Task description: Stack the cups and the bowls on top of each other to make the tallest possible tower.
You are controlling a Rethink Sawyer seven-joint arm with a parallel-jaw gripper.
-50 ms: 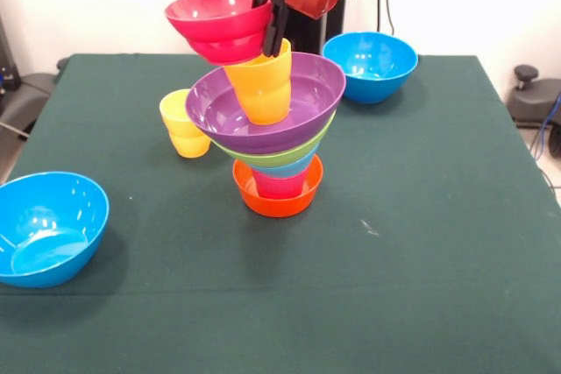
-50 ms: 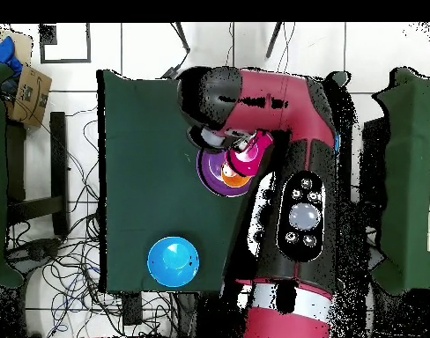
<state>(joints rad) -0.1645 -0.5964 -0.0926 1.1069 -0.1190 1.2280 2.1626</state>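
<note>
Tower [image 1: 279,142]: many-coloured stack of glossy plastic pieces standing near the middle of the dark green cloth-covered table [image 1: 421,243]. From the bottom, one medium orange bowl [image 1: 277,201] as base, one red-pink cup [image 1: 280,185] seated in it, one light blue bowl [image 1: 289,167], one lime green bowl [image 1: 276,156], one large purple bowl [image 1: 263,116], and one orange cup [image 1: 262,85] standing in the purple bowl, tilted slightly. The stack leans a little to one side.

Gripper [image 1: 275,25]: black fingers clamped on the rim of one small red bowl [image 1: 220,22], held in the air just above and beside the orange cup; whether the two touch is unclear.

Loose pieces: one yellow stepped cup [image 1: 183,123] upright just behind the tower, partly hidden by the purple bowl; two large blue bowls, one [image 1: 371,65] at the far edge, one [image 1: 48,227] at the near corner, both well apart from the stack.

Count: three cups, seven bowls.

Overhead view: the red and black arm [image 2: 289,176] covers much of the table; purple bowl and red bowl show beside it, and one blue bowl is clear.
</note>
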